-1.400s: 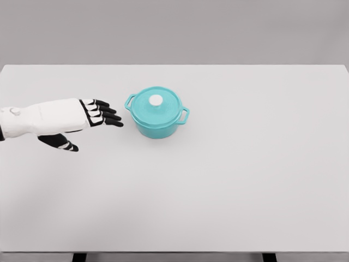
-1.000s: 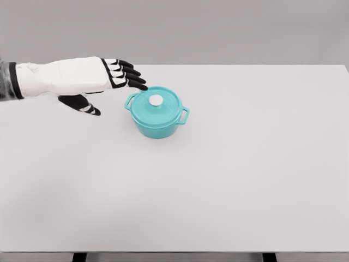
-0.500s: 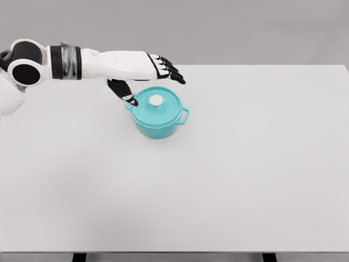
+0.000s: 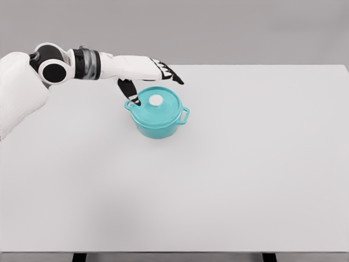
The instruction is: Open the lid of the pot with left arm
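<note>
The left robot hand (image 4: 146,73) has moved up over the pot (image 4: 157,112), fingers wide, holding nothing. The lid (image 4: 157,103) is still on, so grabbing comes next

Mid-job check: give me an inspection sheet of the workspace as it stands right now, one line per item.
Surface: white table, bare apart from the pot.
Job's things: teal pot upright, lid on, white knob free.
Clutter: nothing seen.
Hands: left hand above the pot's rear-left, fingers spread, thumb pointing down near the lid's left edge, holding nothing; right hand not in view.
Cables: nothing seen.
Surroundings: plain grey wall.
</note>
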`<action>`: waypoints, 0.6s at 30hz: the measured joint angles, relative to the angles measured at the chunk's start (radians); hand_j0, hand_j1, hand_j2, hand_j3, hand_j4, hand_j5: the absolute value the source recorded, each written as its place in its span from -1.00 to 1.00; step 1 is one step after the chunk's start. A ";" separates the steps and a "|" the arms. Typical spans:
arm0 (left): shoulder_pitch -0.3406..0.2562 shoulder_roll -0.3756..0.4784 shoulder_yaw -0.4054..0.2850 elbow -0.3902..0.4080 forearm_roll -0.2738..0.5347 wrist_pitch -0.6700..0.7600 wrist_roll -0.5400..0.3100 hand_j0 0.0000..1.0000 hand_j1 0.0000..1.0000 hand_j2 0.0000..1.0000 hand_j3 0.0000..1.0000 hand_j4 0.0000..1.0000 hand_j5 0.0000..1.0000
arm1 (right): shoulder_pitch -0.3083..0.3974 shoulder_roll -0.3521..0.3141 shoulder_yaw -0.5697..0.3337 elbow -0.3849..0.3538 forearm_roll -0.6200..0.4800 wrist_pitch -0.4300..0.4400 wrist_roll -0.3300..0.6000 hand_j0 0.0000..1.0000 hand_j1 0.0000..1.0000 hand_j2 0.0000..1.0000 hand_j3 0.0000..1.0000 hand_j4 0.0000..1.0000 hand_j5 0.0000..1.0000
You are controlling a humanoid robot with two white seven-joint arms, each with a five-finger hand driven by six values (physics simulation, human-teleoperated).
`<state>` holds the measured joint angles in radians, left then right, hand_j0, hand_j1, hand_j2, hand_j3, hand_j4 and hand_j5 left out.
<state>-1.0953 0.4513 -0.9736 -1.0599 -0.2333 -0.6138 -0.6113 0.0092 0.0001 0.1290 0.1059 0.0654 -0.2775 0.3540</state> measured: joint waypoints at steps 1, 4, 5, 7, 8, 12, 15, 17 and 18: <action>0.000 -0.008 0.000 0.005 -0.002 0.000 0.000 1.00 1.00 1.00 1.00 1.00 1.00 | 0.000 0.000 0.000 0.000 0.000 0.000 0.000 1.00 1.00 1.00 1.00 1.00 1.00; 0.002 -0.019 -0.001 0.014 -0.006 0.000 0.000 1.00 1.00 1.00 1.00 1.00 1.00 | 0.000 0.000 0.000 0.000 0.000 0.000 0.000 1.00 1.00 1.00 1.00 1.00 1.00; 0.002 -0.020 -0.001 0.017 -0.010 0.000 0.000 1.00 1.00 1.00 1.00 1.00 1.00 | 0.000 0.000 0.000 0.000 0.000 0.000 0.000 1.00 1.00 1.00 1.00 1.00 1.00; 0.003 -0.022 -0.002 0.024 -0.021 0.000 0.000 1.00 1.00 1.00 1.00 1.00 1.00 | 0.000 0.000 0.000 0.000 0.000 0.000 0.000 1.00 1.00 1.00 1.00 1.00 1.00; 0.003 -0.022 -0.002 0.027 -0.025 0.000 0.000 1.00 1.00 1.00 1.00 1.00 1.00 | 0.000 0.000 0.000 0.000 0.000 0.000 0.000 1.00 1.00 1.00 1.00 1.00 1.00; 0.005 -0.022 -0.002 0.033 -0.032 0.000 0.000 1.00 1.00 1.00 1.00 1.00 1.00 | 0.000 0.000 0.000 0.000 0.000 0.000 0.000 1.00 1.00 1.00 1.00 1.00 1.00; 0.006 -0.019 -0.002 0.035 -0.034 0.000 0.000 1.00 1.00 1.00 1.00 1.00 1.00 | 0.000 0.000 0.000 0.000 0.000 0.000 0.000 1.00 1.00 1.00 1.00 1.00 1.00; 0.008 -0.018 -0.002 0.044 -0.048 0.000 0.000 1.00 1.00 1.00 1.00 1.00 1.00 | 0.000 0.000 0.000 0.000 0.000 0.000 0.000 1.00 1.00 1.00 1.00 1.00 1.00; 0.008 -0.018 -0.002 0.049 -0.054 0.000 0.000 1.00 1.00 1.00 1.00 1.00 1.00 | 0.000 0.000 0.000 0.000 0.000 0.000 0.000 1.00 1.00 1.00 1.00 1.00 1.00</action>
<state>-1.0876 0.4333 -0.9758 -1.0111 -0.2878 -0.6136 -0.6113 0.0092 0.0001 0.1290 0.1059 0.0654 -0.2776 0.3540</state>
